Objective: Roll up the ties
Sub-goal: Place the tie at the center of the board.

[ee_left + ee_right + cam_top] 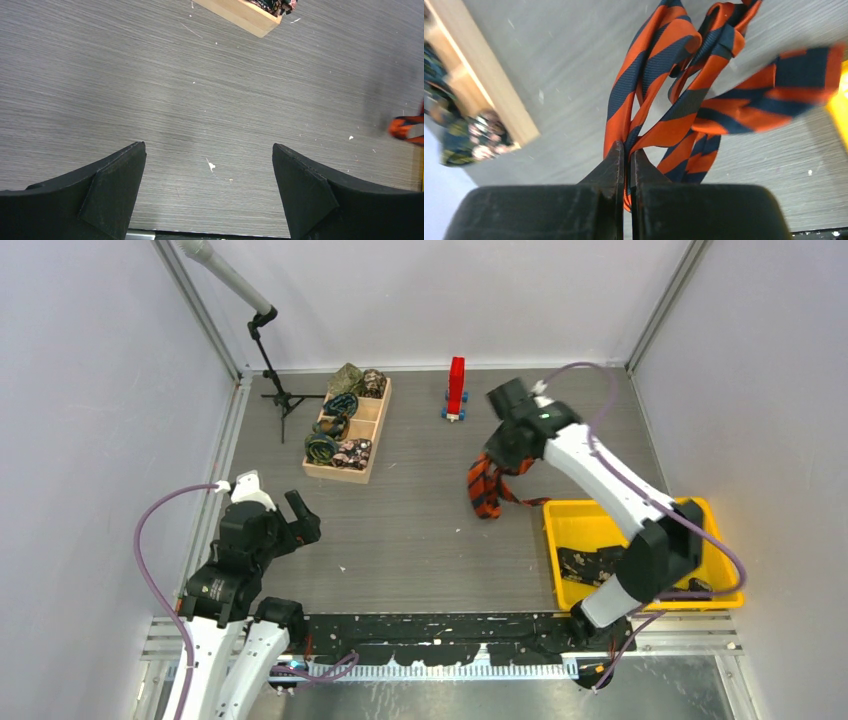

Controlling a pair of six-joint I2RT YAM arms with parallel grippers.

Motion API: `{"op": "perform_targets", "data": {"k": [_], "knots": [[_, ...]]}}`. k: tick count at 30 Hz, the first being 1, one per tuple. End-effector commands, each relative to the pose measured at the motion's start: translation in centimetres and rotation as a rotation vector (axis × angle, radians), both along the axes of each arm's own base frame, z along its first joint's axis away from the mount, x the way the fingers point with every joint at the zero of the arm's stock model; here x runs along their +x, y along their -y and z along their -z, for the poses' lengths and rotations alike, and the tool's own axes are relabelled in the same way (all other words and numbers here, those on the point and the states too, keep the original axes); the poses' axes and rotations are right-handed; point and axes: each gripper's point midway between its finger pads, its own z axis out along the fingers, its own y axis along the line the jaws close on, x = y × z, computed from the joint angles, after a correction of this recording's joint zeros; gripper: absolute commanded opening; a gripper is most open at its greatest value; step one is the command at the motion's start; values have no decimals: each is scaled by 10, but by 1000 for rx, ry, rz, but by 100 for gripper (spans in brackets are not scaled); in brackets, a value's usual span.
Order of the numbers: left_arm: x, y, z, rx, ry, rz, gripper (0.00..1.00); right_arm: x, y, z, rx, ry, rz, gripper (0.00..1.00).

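Observation:
An orange-and-dark striped tie (487, 488) hangs in loose loops from my right gripper (500, 455) above the middle of the table; its low end is close to the table top. In the right wrist view the jaws (628, 150) are shut on a fold of this tie (659, 65). My left gripper (297, 515) is open near the table's left front, with only bare table between its fingers (207, 146). The tie's end (407, 127) shows at that view's right edge. A dark tie with pale specks (590, 565) lies in the yellow bin (625, 505). Several rolled ties (340, 425) fill a wooden box (372, 445).
A red-and-white toy block on blue wheels (456, 388) stands at the back centre. A microphone stand (275, 390) is at the back left beside the wooden box (479, 80). The yellow bin sits at the right front under my right arm.

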Motion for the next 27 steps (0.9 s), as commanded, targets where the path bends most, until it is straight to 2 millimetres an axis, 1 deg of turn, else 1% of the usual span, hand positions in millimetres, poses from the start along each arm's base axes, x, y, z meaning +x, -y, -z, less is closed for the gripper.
{"op": "perform_targets", "data": {"k": [1,2,3,4,5,7,9,11,13,15,17,20,23,25,27], "knots": [[6,1,-8,0,38,6,100,-5,-56,27,30,-38,-105,4],[7,3,-8,0,39,16,100,-3,-71,34,57,-51,-151,25],[7,5,-8,-1,40,30,100,-1,-83,39,81,-68,-198,53],[8,6,-8,-1,38,43,100,-2,-94,45,89,-99,-249,74],[8,9,-9,-7,37,60,100,-4,-100,49,74,-129,-301,80],[9,17,-12,-19,29,106,100,-7,-102,50,14,-149,-346,84],[11,28,-14,-38,6,165,100,-9,-97,48,-18,-134,-363,86],[13,41,-17,-68,-35,226,100,-11,-85,49,-66,-121,-363,88],[13,55,-14,-98,-146,298,100,-15,-68,51,-127,-126,-350,88],[12,71,-4,-165,-281,341,98,-23,-57,56,-161,-133,-350,88],[14,88,2,-197,-341,380,96,-34,-43,66,-196,-151,-336,86],[17,114,5,-116,-322,419,95,-50,-28,74,-212,-153,-325,82],[20,142,10,-128,-325,439,93,-65,-12,88,-237,-170,-312,80],[27,151,19,-127,-335,418,91,-70,-2,92,-272,-172,-308,79],[36,161,28,-115,-333,420,89,-70,5,94,-310,-166,-313,79]]}}
